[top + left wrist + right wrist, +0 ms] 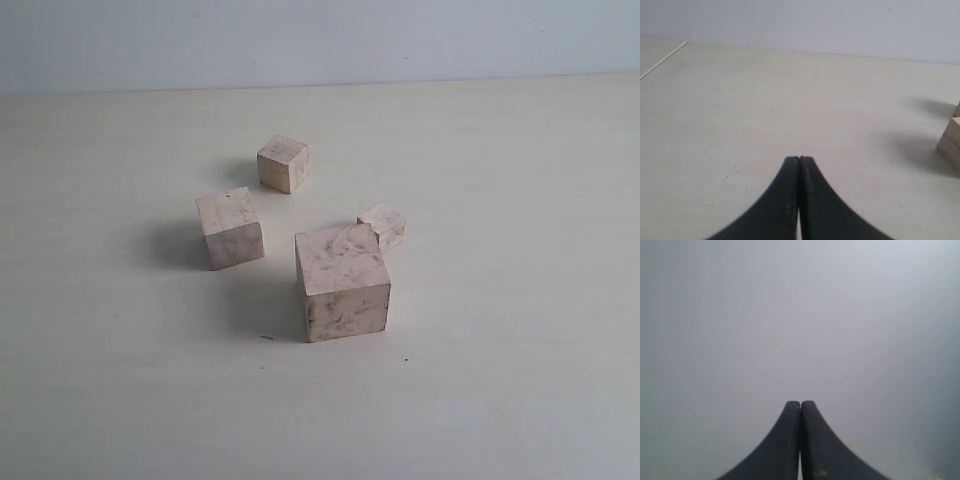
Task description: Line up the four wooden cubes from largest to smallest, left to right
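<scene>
Wooden cubes (230, 227) are scattered unsorted mid-tabletop (500, 400), smallest cube (382, 226) just behind largest cube (342, 282); left fingers (785, 200) and right fingers (785, 440) are pressed together, empty; a cube edge (952, 145) is seen only from the left wrist, so that arm is judged nearer.

Pale beige cubes, cream table (500, 400), grey-white wall (320, 40).
Dark smudges are shown heaviest on the big cube (343, 282), at 5 o'clock of the group; fainter specks are carried by the mid cube (230, 228) at 9, small cube (283, 164) at 12, tiny cube (383, 226) at 2. Left gripper (799, 159) and right gripper (800, 403) are black.
</scene>
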Controlling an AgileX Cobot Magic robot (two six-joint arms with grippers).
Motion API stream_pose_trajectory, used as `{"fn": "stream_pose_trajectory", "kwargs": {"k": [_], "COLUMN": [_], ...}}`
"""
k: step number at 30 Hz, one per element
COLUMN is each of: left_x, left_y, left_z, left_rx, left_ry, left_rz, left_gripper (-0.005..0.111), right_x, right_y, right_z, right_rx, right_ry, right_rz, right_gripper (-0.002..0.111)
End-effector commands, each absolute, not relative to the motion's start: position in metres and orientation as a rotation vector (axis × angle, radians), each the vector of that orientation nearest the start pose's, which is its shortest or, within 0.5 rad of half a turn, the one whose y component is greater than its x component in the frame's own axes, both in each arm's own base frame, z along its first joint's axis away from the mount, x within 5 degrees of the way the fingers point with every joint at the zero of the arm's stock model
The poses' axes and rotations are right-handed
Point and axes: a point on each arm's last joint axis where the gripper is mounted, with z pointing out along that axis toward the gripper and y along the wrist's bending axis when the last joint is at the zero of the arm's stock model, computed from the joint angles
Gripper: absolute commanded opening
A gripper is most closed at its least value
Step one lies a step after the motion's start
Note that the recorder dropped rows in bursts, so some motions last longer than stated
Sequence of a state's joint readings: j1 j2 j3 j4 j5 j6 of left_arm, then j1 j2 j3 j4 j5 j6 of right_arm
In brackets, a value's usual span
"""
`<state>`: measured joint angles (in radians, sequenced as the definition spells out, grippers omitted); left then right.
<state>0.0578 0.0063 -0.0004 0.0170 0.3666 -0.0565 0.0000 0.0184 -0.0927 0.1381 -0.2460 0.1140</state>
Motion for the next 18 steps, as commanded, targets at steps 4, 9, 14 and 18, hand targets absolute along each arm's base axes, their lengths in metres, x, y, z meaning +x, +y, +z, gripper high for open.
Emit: {"fn": "stream_pose_trajectory", "kwargs": {"k": [4, 9, 14, 18], "left_x": [0.053, 0.053, 0.053, 0.053], "left_y": [0.003, 0.003, 0.003, 0.003], "left_z": [0.181, 0.181, 0.181, 0.181], "left_rx": [-0.097, -0.097, -0.097, -0.097], "left_ry": [1.837, 1.837, 1.837, 1.837], "left_rz": [0.013, 0.013, 0.013, 0.013], "left_gripper": [0.000, 0.000, 0.000, 0.000], "right_x": [0.052, 0.086, 0.127, 0.157], "right_y": [0.000, 0.008, 0.044, 0.096], "right_z": [0.347, 0.389, 0.404, 0.373], "right_rx": [0.176, 0.099, -0.194, -0.480], "right_ry": [1.254, 1.468, 1.724, 2.067], "right_rz": [0.230, 0.256, 0.385, 0.624], "right_gripper": [0.000, 0.000, 0.000, 0.000]}}
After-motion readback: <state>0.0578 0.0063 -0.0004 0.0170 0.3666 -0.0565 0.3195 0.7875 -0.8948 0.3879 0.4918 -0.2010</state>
